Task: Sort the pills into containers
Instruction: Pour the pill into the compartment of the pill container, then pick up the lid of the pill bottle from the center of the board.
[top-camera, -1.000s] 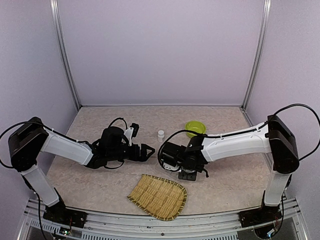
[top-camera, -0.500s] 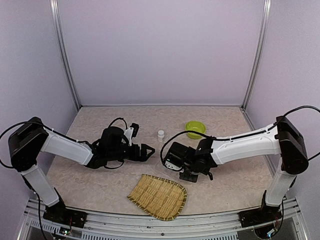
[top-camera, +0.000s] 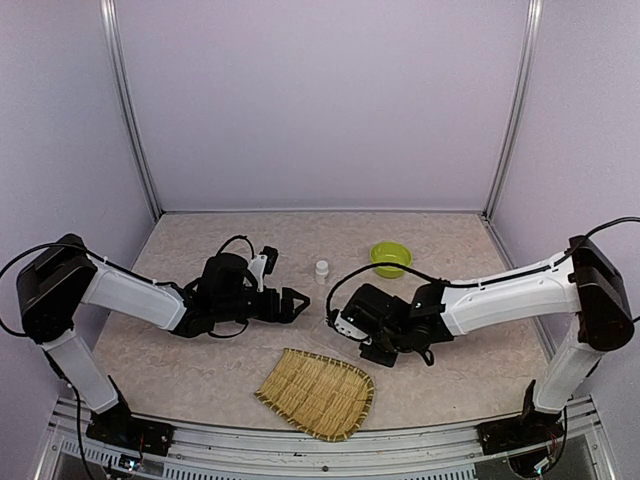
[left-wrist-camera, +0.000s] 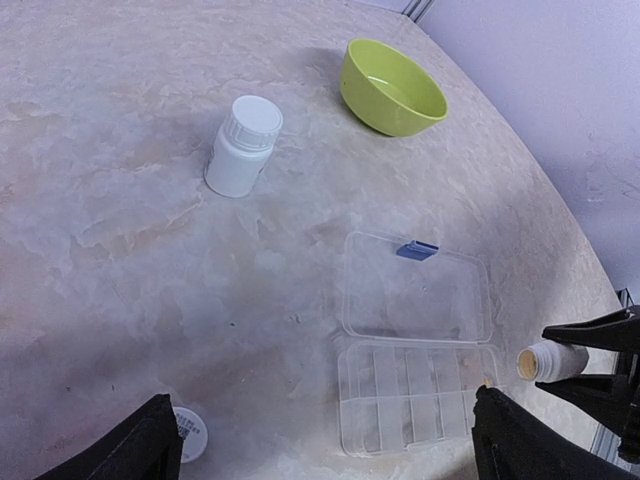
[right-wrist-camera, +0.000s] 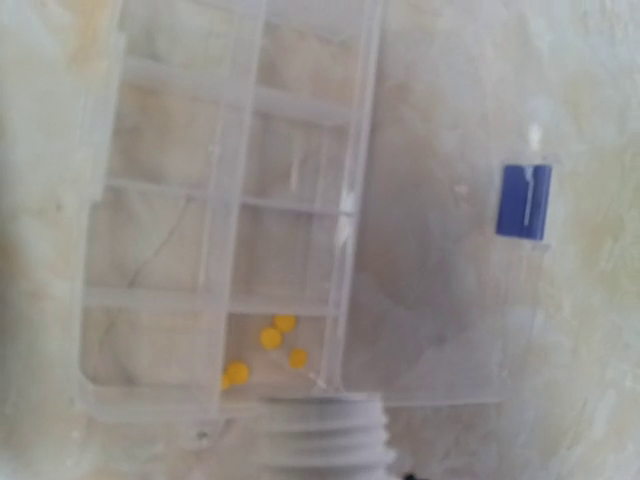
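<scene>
Marbled worktop (top-camera: 200, 365), read from the top view. The organiser box (left-wrist-camera: 412, 402) is found lying open near the middle, at 12 o'clock of the woven tray (top-camera: 315, 393). Its clear lid (left-wrist-camera: 415, 295) is folded flat on the side toward the bowl (top-camera: 390, 257), with a blue latch (left-wrist-camera: 416, 250) at the lid's outer edge. The right end effector (left-wrist-camera: 560, 360) is seen clenched on a small uncapped bottle (left-wrist-camera: 538, 363), which is tipped on its side, mouth just beside one end of the box. In the right wrist view a few yellow pills (right-wrist-camera: 266, 342) are noted in a single end compartment, the one nearest the bottle's threaded neck. The left end effector (top-camera: 300, 303) is held released, fingers spread wide, at 9 o'clock of the box and apart from it. A capped white bottle (top-camera: 321, 270) is stood upright at 11 o'clock of the box; the lime-green bowl is set at 1 o'clock. A loose cap (left-wrist-camera: 190, 432) is seen flat on the worktop beside one left finger.
</scene>
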